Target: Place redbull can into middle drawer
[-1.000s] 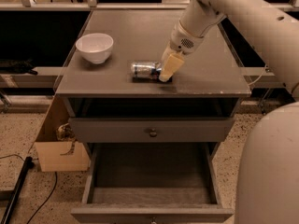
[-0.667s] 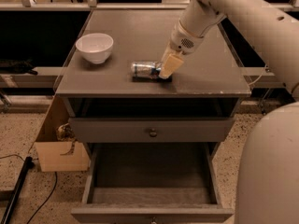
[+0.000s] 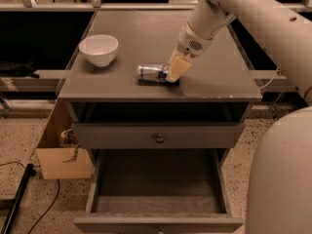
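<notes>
The redbull can point(image 3: 148, 72) lies on its side on the grey cabinet top point(image 3: 214, 77), near the front edge and about the middle. My gripper point(image 3: 173, 73) is down at the can's right end, touching or almost touching it, with the arm reaching in from the upper right. The middle drawer point(image 3: 158, 184) is pulled open below; its grey floor is bare and nothing lies in it.
A white bowl point(image 3: 99, 49) stands on the cabinet top at the left. The shallower drawer with a round knob point(image 3: 159, 139) is partly open above the open drawer. A cardboard box point(image 3: 61, 162) sits on the floor at the left. My white body point(image 3: 282, 179) fills the lower right.
The gripper has shifted very slightly at the can's right end. The can, the bowl and the drawers have not moved.
</notes>
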You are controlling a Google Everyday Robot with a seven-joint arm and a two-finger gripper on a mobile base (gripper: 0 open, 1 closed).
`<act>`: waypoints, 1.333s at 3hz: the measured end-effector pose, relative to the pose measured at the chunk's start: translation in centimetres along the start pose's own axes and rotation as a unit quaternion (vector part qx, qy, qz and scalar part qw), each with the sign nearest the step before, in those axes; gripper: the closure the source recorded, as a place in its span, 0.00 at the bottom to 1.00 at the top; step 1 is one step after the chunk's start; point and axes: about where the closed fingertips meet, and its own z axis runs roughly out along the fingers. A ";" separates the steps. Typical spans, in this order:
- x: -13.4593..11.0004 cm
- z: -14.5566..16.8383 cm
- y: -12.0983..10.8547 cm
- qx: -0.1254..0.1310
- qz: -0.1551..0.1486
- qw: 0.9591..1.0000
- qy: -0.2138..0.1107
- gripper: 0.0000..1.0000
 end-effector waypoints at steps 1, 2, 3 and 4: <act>0.3 -0.4 0.5 0.001 0.005 1.000 0.001 1.00; 1.0 -2.3 2.2 0.013 0.018 1.000 -0.002 1.00; 2.1 -5.9 4.9 0.033 0.040 0.999 -0.003 1.00; 4.0 -11.0 9.6 0.043 0.070 0.997 0.000 1.00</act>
